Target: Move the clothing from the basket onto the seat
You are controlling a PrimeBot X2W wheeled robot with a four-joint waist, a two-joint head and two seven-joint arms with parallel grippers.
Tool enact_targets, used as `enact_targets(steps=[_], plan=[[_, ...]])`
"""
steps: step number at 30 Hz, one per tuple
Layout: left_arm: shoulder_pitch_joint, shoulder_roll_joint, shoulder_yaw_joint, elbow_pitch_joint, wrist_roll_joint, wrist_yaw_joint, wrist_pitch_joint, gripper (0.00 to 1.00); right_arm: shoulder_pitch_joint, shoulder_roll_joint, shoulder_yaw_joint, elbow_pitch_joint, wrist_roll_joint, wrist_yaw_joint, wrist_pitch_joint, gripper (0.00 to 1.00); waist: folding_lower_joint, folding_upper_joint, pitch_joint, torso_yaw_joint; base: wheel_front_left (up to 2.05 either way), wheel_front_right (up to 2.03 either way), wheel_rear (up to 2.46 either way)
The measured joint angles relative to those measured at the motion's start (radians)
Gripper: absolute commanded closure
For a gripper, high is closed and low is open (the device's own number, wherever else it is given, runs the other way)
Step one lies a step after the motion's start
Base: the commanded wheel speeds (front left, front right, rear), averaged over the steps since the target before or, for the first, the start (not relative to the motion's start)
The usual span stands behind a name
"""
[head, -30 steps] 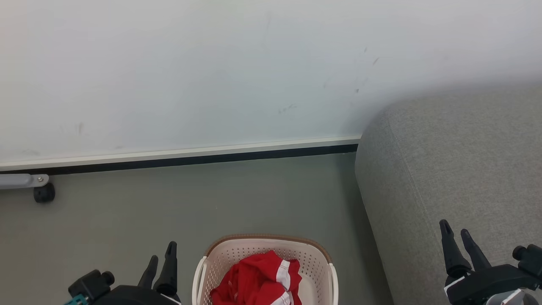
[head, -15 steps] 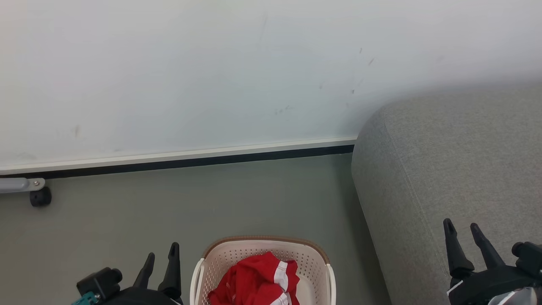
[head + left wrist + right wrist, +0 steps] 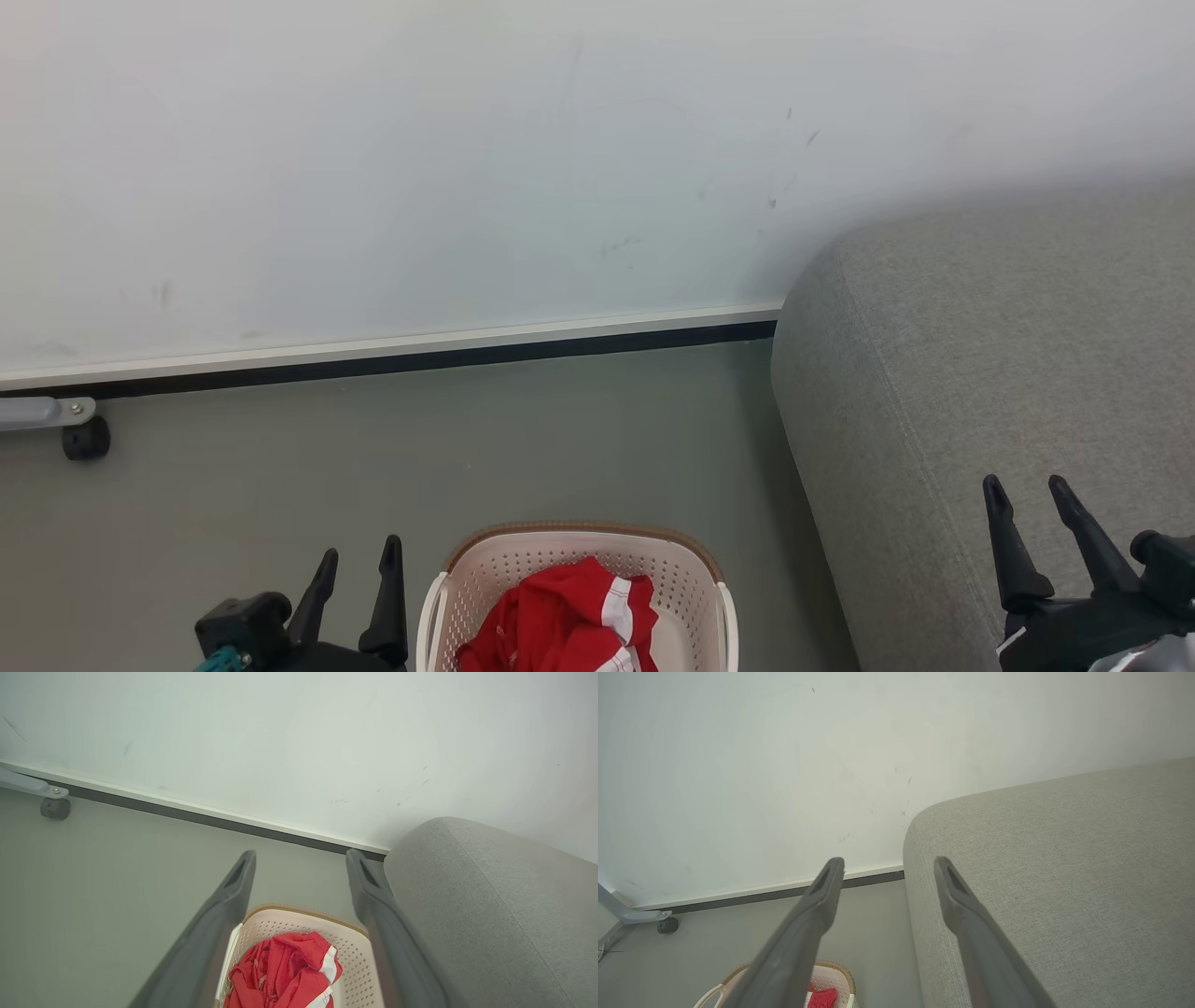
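Clothing [image 3: 560, 616] lies in the basket [image 3: 579, 532].
Left gripper [image 3: 359, 558] and right gripper [image 3: 1027, 490] hover, jaws apart, probably ready to grasp.

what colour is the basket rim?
Brown, woven-look, on the cream perforated basket. Clearest in the left wrist view.

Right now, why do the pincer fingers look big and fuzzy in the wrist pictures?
Left wrist view: the left pincer, long dark fingers, sits close to the wide-angle lens, so it looks huge and soft-edged; right wrist view: right pincer, same; head view: both small, crisp.
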Motion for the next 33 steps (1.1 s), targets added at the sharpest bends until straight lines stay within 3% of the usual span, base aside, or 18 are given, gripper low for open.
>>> enact_targets(steps=[19, 33], plan=[[0.002, 0.014, -0.031, 0.000, 0.235, 0.023, -0.068, 0.00, 0.002, -0.064, 0.007, 0.000, -0.210, 0.016, -0.070, 0.00, 0.0000, 0.0000, -0.005, -0.003, 0.00, 0.00, 0.00], [0.021, 0.011, -0.008, -0.008, 0.248, 0.008, -0.068, 0.00, 0.017, -0.050, -0.021, -0.012, -0.226, 0.029, -0.070, 0.00, 0.0000, 0.0000, 0.009, -0.010, 0.00, 0.00, 0.00]])
